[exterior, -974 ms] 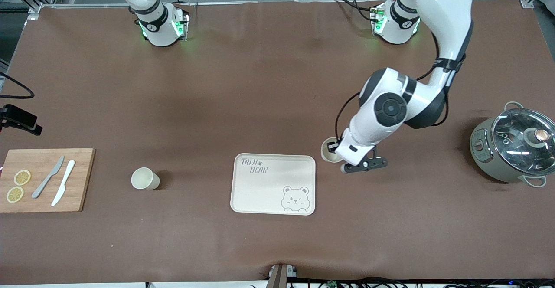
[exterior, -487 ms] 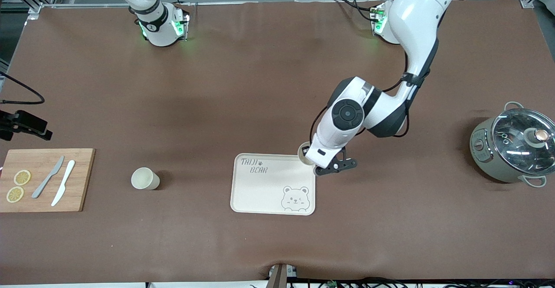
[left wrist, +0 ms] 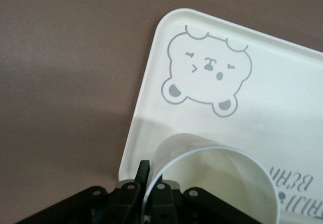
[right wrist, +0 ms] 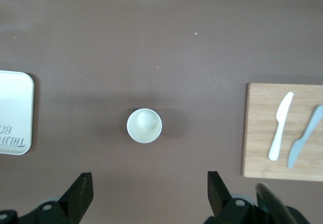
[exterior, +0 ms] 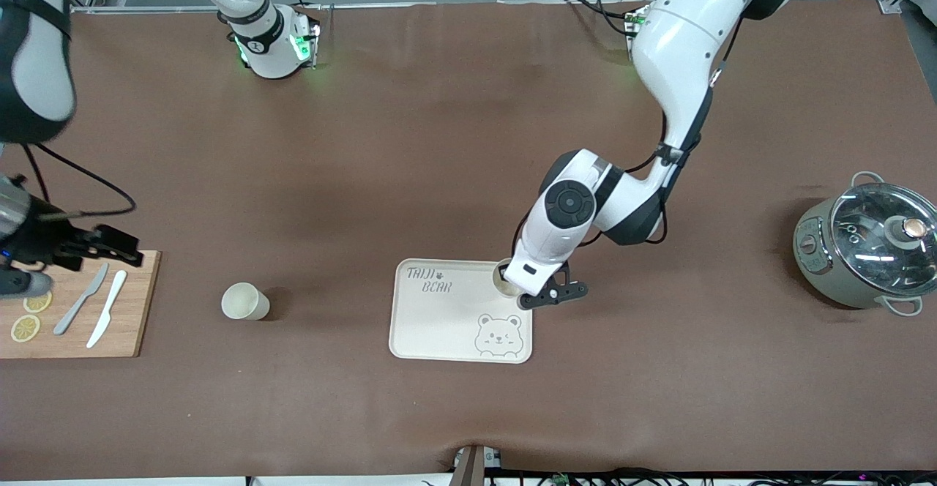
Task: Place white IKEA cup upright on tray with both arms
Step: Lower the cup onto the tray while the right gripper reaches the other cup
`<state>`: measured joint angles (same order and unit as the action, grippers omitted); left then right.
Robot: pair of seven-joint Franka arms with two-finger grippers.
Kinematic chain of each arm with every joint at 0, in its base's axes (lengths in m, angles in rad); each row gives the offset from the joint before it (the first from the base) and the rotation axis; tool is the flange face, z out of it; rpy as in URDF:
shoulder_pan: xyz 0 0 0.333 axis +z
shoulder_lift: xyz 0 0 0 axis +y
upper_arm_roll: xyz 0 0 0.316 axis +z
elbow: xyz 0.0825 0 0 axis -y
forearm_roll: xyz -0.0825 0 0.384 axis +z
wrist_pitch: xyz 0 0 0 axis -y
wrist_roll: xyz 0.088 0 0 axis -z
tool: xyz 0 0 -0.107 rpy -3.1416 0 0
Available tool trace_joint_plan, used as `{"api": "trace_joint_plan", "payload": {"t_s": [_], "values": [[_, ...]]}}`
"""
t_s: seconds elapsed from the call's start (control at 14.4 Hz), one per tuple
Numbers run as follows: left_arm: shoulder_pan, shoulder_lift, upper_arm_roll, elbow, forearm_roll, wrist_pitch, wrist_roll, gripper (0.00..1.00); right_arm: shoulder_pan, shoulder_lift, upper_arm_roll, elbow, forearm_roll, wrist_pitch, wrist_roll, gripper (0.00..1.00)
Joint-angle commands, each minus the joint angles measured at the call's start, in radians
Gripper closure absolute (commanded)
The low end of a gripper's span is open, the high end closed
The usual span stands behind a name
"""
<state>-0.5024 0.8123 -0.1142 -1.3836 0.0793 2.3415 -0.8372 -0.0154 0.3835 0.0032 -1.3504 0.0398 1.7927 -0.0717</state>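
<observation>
A white cup (exterior: pixel 504 281) hangs upright over the corner of the cream bear tray (exterior: pixel 439 325) toward the left arm's end. My left gripper (exterior: pixel 514 292) is shut on its rim. In the left wrist view, one finger (left wrist: pixel 143 169) presses outside the cup (left wrist: pixel 217 183) wall above the tray (left wrist: pixel 282 98). I cannot tell whether the cup touches the tray. A second white cup (exterior: pixel 245 301) stands upright on the table between tray and cutting board. My right gripper (exterior: pixel 117 247) hovers open over the board's edge. Its wrist view shows that cup (right wrist: pixel 144 125) ahead of the right gripper (right wrist: pixel 149 181).
The wooden cutting board (exterior: pixel 139 303) toward the right arm's end carries two knives (exterior: pixel 80 299) and lemon slices (exterior: pixel 25 327). A grey pot with a glass lid (exterior: pixel 864 248) stands toward the left arm's end. A cable loops off the right arm.
My left arm has carried the cup from the table beside the tray to over the tray's corner. My right arm has swung into view over the cutting board.
</observation>
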Motion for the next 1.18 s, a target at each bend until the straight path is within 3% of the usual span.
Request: {"api": "trace_joint_plan", "payload": {"t_s": [0.0,0.63,0.84,0.97,1.11], "values": [[-0.033,0.064,0.034,0.057,0.022,0.067,-0.040,1.00,-0.014,0.099,-0.003,0.016,0.003,0.062,-0.035,0.00],[-0.093,0.085,0.094,0.054,0.030,0.108,-0.040,1.00,0.037,0.256,-0.002,0.004,0.009,0.250,-0.080,0.00],[-0.096,0.084,0.096,0.054,0.036,0.104,-0.040,0.54,0.035,0.267,-0.002,-0.056,0.005,0.344,-0.144,0.00],[-0.096,0.081,0.096,0.052,0.042,0.101,-0.040,0.33,0.026,0.275,-0.002,-0.068,0.003,0.363,-0.206,0.00],[-0.096,0.073,0.096,0.052,0.043,0.090,-0.042,0.03,0.015,0.275,-0.002,-0.081,0.009,0.363,-0.256,0.00]]}}
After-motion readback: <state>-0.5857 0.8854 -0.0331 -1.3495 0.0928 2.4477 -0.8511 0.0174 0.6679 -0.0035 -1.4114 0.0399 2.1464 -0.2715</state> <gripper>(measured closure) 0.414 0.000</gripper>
